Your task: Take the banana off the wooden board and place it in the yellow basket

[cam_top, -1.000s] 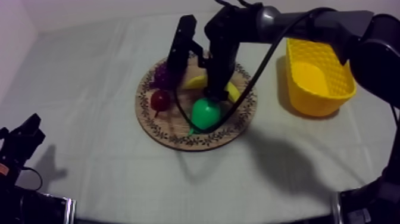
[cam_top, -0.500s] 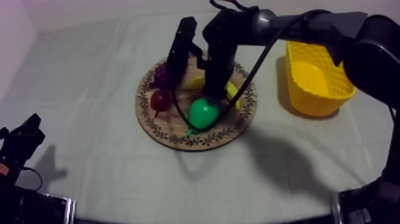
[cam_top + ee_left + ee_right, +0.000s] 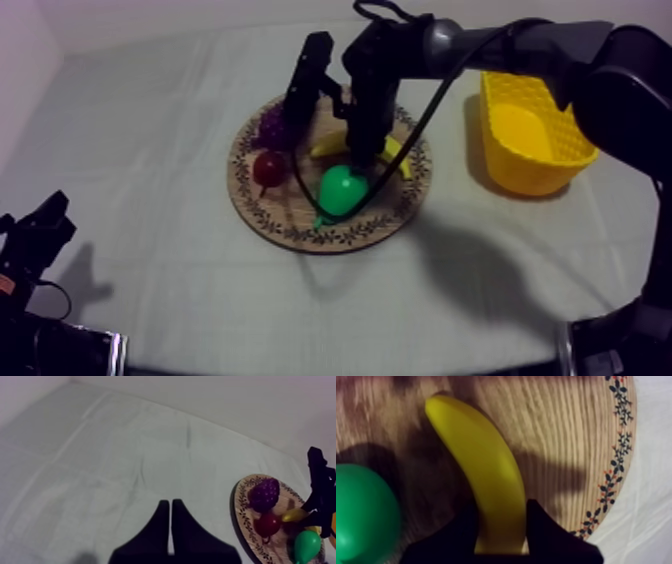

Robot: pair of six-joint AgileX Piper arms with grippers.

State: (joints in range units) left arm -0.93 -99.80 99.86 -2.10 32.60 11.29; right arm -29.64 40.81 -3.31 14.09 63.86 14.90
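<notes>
The right gripper is clamped on the middle of the banana, whose length runs across the wooden board. The yellow basket stands on this arm's side. The left gripper rests closed, well apart.

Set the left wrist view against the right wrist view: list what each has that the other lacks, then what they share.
Left wrist, not right: the left end effector, shut over the cloth, plus the grapes and small red fruit. Right wrist, not left: the close grip, with the right end effector shut on the banana. Shared: banana, pear, wooden board, cloth.
</notes>
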